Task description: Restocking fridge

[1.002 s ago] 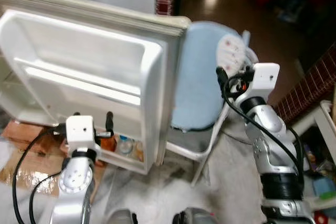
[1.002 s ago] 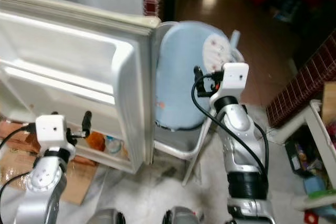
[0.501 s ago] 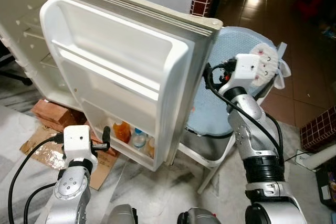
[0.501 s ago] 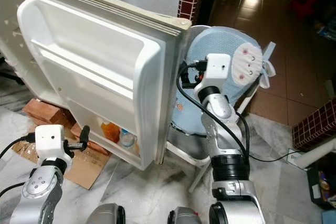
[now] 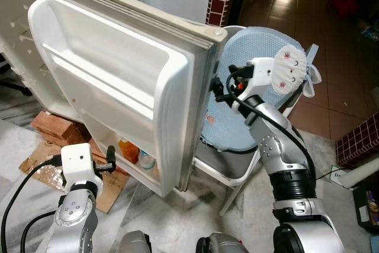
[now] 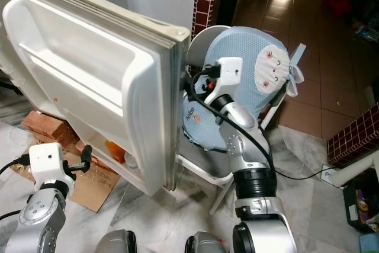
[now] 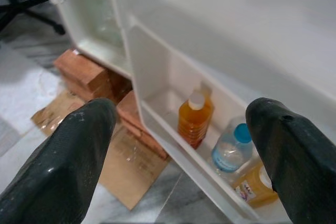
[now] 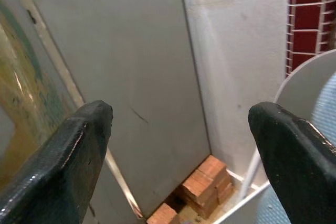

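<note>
A: Where is the fridge door [image 5: 118,81] being seen?
B: It is being shown swung wide open across the left half of the left eye frame. An orange bottle [image 7: 195,120], a clear bottle with a blue cap [image 7: 231,148] and a third bottle [image 7: 255,183] are being held in its lowest shelf [image 7: 173,124].

A: How are the fingers being held?
B: The left gripper [image 7: 184,145] is being held low at the lower left, fingers spread wide, facing that shelf. The right gripper [image 8: 178,145] is being held at the door's outer edge, beside a blue cushioned chair [image 5: 254,87], fingers also wide apart, nothing being gripped.

A: And the floor?
B: Bricks [image 5: 56,127] and cardboard [image 5: 44,167] are being seen under the fridge.
</note>
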